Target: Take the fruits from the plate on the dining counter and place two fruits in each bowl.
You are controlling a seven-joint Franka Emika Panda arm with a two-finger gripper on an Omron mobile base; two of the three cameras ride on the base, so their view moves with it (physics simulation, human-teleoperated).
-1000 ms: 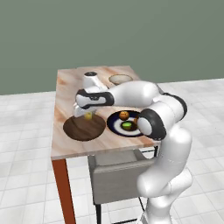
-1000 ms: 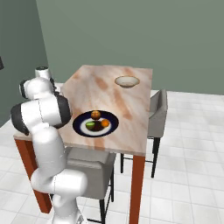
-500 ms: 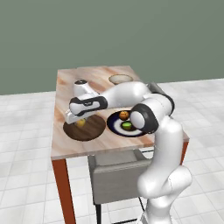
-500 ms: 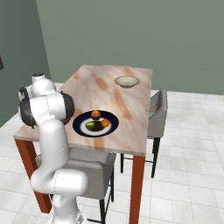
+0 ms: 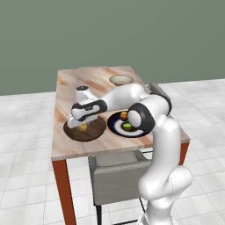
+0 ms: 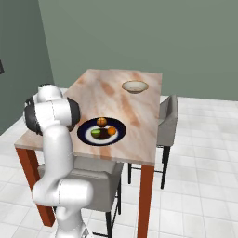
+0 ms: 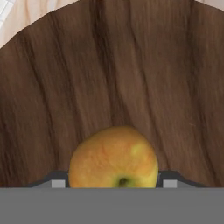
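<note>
Holding a yellow fruit (image 7: 113, 159) in the pincer (image 7: 113, 181), clamped from both sides, one dark finger tip against each flank. Seen in the hand view low and centred, stem end toward the camera, with the fruit bulging up past the tips. Behind it, nothing but the dark grain of the wooden bowl (image 7: 109, 65), plus a sliver of pale counter at the upper corners.

From the left base view: pincer (image 5: 82, 124) pointing down into the wooden bowl (image 5: 96, 132), yellow fruit (image 5: 82, 128) right under the hand, inside the rim and a little left of the bowl's middle. Cannot tell whether touching the bowl's floor or hanging just above it.

Just right of the wooden bowl, on the same counter (image 5: 66, 88): the plate (image 5: 113, 127), partly hidden by the elbow, bearing an orange fruit (image 5: 124, 115) and a green fruit (image 5: 127, 126).

From the right base view, clearer: plate (image 6: 86, 131) near the front edge of the counter (image 6: 107, 88), with three fruits close together on it. Two orange fruits (image 6: 102, 122), one toward the back and one to the right, and the green fruit (image 6: 96, 133) in front, to the left of the right-hand orange one.

Well apart, at the far end: cream bowl (image 5: 121, 79) (image 6: 135, 86), upright. Grey chair (image 6: 167, 121) tucked beside the counter.
</note>
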